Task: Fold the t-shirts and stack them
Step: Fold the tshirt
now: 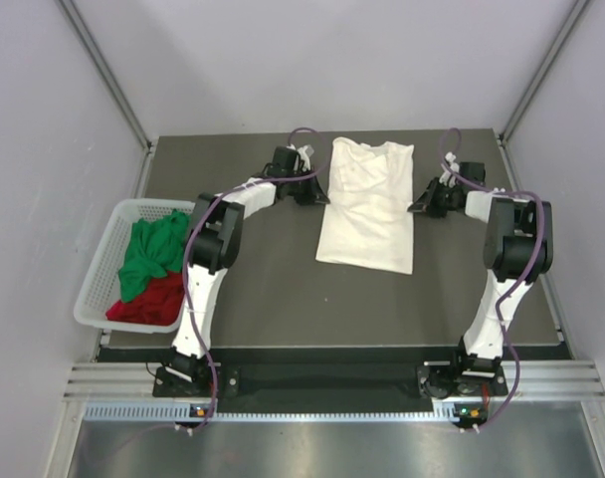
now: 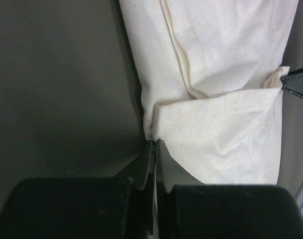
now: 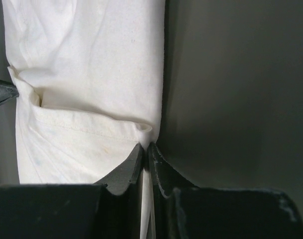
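left pincer, right pincer, pinching white tee

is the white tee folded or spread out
Partly folded: the cream-white t-shirt lies as a narrow strip, sleeves turned in over the body, its hem end folded up to about mid-length.

Cream tee laid flat (sleeves folded), basket left

White plastic mesh basket sat at the left edge of the dark bench. Pale walls on three sides, metal corner posts. Slotted aluminium rail ran along the near edge.
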{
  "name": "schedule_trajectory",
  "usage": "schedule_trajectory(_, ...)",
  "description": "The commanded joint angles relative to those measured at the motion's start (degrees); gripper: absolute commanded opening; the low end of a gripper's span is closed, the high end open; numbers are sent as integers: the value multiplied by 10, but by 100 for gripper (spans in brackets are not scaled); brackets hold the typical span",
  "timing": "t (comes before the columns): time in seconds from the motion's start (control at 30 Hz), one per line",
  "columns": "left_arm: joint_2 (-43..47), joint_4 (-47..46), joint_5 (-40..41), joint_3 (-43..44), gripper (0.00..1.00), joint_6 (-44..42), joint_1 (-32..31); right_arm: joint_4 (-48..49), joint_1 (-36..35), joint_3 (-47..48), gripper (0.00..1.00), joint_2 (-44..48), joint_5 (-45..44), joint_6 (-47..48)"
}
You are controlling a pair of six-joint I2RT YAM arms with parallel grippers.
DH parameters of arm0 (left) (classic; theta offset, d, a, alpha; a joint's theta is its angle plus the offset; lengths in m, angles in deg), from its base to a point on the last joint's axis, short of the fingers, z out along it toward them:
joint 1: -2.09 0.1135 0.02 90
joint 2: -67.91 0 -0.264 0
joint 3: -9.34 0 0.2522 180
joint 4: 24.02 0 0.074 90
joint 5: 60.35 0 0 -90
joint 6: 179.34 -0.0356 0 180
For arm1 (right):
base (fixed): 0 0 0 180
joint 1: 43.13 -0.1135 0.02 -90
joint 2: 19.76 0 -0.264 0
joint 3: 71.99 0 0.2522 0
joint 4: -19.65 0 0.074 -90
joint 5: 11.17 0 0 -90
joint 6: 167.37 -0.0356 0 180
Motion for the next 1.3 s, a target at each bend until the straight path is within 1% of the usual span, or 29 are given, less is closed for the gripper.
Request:
schedule_trajectory(0.0,-21,15,33,7,0,1,3,12,11,1,7,12,-57,-3)
schedule_trajectory(0.1,-12,28,52,7,0,4,4,3,16,3,8,21,-71,-10)
schedule_trajectory(0.13,-10,30,48,8,1,5,5,1,17,5,11,26,-66,-11)
schedule_trajectory(0.17,-5,31,41,8,8,10,6,-11,17,7,21,27,-66,-11)
schedule_trajectory(0.23,7,44,35,8,34,12,6,-30,17,16,32,43,-66,-19)
schedule_trajectory(0.27,25,50,37,7,37,9,6,-49,17,19,39,52,-73,-23)
schedule_trajectory(0.33,43,92,52,12,39,-2,6,-79,16,24,49,80,-89,-42)
schedule_trajectory(0.37,58,111,83,15,42,-17,6,-118,16,25,56,88,-105,-54)
schedule_trajectory(0.43,75,162,113,10,45,-32,6,-173,11,18,62,115,-137,-64)
schedule_trajectory(0.47,97,166,121,-4,46,-39,6,-211,6,7,65,127,-179,-82)
schedule_trajectory(0.5,110,163,124,-48,47,-38,6,-214,6,-35,65,142,-182,-91)
schedule_trajectory(0.53,124,152,113,-74,47,-33,6,-208,5,-63,65,178,-177,-99)
schedule_trajectory(0.57,154,135,100,-104,50,-22,5,-205,4,-87,64,195,-171,-110)
schedule_trajectory(0.6,169,117,72,-169,52,-15,4,-203,2,-134,63,211,-173,-126)
schedule_trajectory(0.67,212,68,50,-228,55,-4,-2,-212,-3,-168,64,251,-181,-126)
schedule_trajectory(0.7,224,61,43,-274,56,3,-9,-223,-5,-190,63,262,-185,-120)
schedule_trajectory(0.77,260,39,33,-313,56,9,-16,-236,-6,-212,63,298,-184,-114)
schedule_trajectory(0.8,273,29,31,-347,56,12,-22,-233,-6,-239,63,314,-181,-116)
schedule_trajectory(0.83,285,23,27,-362,56,14,-25,-230,-7,-253,62,349,-175,-121)
schedule_trajectory(0.87,304,18,28,-372,56,21,-30,-218,-10,-267,63,367,-161,-133)
schedule_trajectory(1.0,334,3,20,-421,56,40,-33,-187,-25,-325,62,439,-144,-165)
schedule_trajectory(1.13,342,-25,-2,-452,56,63,-35,-171,-44,-345,57,451,-146,-177)
schedule_trajectory(1.23,356,-28,8,-469,56,68,-41,-145,-60,-367,54,460,-142,-186)
schedule_trajectory(1.27,357,-31,13,-473,56,70,-43,-135,-78,-372,54,461,-145,-192)
